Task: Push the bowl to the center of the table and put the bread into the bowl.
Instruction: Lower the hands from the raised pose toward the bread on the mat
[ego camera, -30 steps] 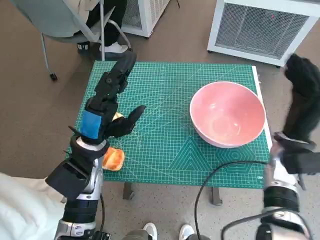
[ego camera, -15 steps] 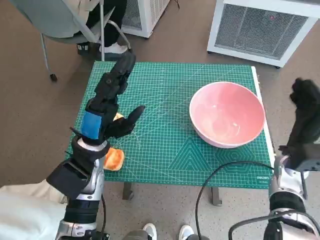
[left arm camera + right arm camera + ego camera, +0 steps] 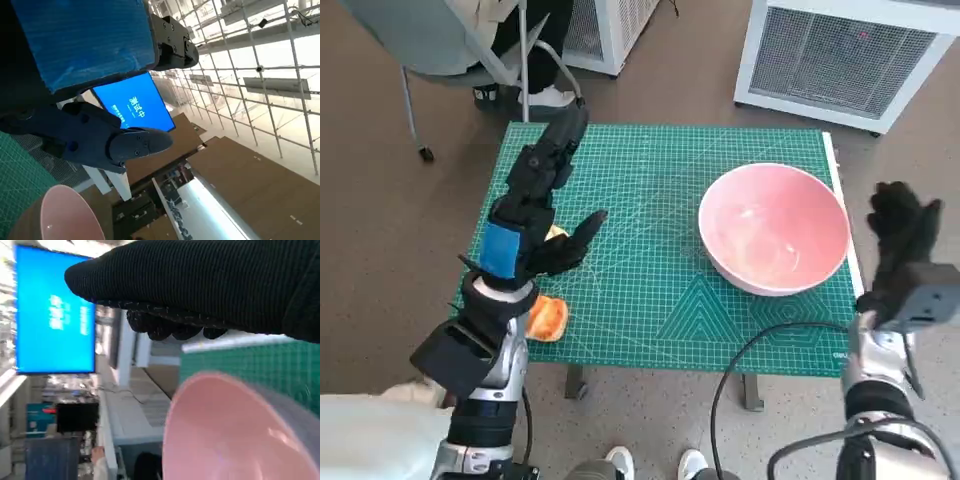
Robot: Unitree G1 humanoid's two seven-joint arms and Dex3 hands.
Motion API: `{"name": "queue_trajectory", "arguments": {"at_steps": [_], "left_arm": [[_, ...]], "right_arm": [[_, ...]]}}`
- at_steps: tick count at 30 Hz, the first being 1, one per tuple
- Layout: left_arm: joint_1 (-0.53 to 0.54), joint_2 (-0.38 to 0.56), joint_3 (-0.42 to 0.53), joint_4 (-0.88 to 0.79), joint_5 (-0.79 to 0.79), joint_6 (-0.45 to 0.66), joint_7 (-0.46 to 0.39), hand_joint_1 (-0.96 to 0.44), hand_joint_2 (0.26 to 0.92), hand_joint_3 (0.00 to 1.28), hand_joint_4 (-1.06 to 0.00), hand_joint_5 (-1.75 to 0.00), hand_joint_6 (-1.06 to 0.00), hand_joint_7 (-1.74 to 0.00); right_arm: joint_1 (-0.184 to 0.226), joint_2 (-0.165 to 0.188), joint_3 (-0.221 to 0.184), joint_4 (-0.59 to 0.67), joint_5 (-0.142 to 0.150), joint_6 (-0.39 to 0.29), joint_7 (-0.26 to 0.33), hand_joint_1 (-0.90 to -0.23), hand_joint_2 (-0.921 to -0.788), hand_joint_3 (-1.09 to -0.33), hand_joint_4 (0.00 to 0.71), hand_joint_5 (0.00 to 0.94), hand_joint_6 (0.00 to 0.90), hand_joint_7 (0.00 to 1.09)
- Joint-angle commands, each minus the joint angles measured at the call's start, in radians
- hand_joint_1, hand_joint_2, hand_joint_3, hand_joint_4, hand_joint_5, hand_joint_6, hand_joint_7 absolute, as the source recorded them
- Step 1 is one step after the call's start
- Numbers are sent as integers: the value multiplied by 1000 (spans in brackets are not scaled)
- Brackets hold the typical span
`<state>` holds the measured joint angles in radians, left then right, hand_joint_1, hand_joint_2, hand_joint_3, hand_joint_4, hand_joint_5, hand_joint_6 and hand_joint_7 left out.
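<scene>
The pink bowl stands on the right half of the green mat, near its right edge; its rim also shows in the left wrist view and the right wrist view. The orange bread lies at the mat's front left, partly hidden under my left forearm. My left hand hovers above the mat's left side, fingers stretched out and apart, holding nothing. My right hand is raised just off the table's right edge, close beside the bowl, fingers apart and empty.
A chair with a person's feet stands beyond the table's far left corner. White grilled units stand on the floor behind the table. A black cable loops over the mat's front right.
My right hand has dropped and moved in toward the bowl's right side. The left hand, bread and bowl have stayed put.
</scene>
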<state>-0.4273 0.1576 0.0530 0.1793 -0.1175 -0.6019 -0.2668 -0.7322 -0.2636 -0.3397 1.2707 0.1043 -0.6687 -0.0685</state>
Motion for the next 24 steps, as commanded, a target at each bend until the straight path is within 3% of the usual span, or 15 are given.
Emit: {"name": "queue_trajectory", "arguments": {"at_steps": [1,3,11,19,24], "left_arm": [[11,12,7,-9,-6,-3,-7,-369,921,414,-216,0,-265,-178],[13,13,8,-11,-5,-3,-7,-370,921,414,-216,0,-266,-177],[23,20,9,-22,-4,-5,-5,-363,921,411,-223,-4,-270,-169],[32,35,18,-25,7,-12,1,-365,921,408,-233,-7,-283,-163],[40,44,25,-28,6,-12,2,-368,921,407,-234,-6,-288,-158]], "right_arm": [[-8,44,-6,35,8,74,-19,-420,-921,-784,297,13,54,581],[-16,57,-9,39,12,92,-22,-417,-921,-781,300,13,52,595],[-57,110,-68,49,82,171,34,-420,-921,-763,288,5,45,611],[-96,141,-45,54,39,196,-14,-420,-921,-770,294,7,63,616],[-125,166,-56,54,55,210,-9,-420,-921,-776,297,8,69,620]]}}
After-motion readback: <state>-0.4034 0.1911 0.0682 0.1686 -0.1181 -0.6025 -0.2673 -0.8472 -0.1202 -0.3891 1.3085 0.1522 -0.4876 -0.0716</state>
